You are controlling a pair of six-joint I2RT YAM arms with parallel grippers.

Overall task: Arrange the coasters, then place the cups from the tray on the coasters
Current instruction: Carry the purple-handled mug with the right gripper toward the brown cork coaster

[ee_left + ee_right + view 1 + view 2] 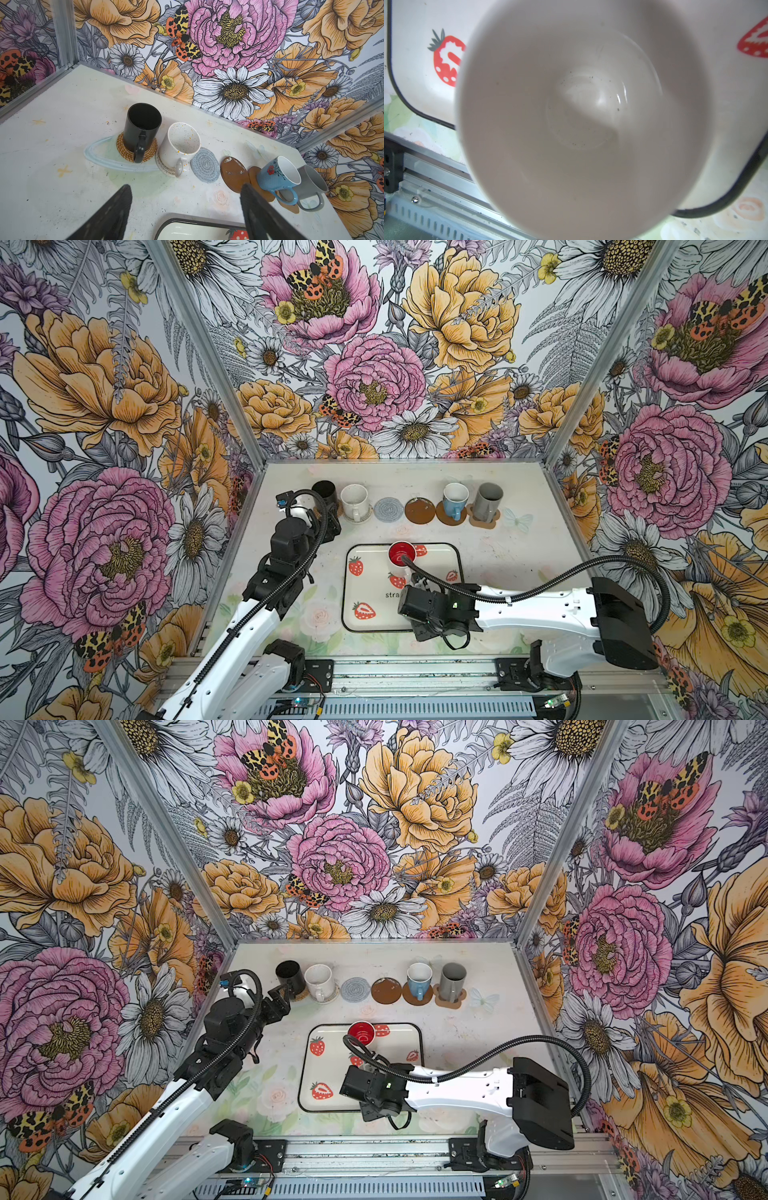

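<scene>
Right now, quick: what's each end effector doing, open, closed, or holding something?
Left end effector: open, empty.
Right end effector: close over a cup at the tray; grip cannot be told.

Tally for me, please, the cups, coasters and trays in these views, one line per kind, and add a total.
Cups: 6 (black, speckled white, light blue, grey, red-inside, white-inside in the right wrist view)
Coasters: 6 (rattan, cream, grey-blue, bare brown, covered brown, paw-shaped)
Tray: 1
Total: 13
</scene>
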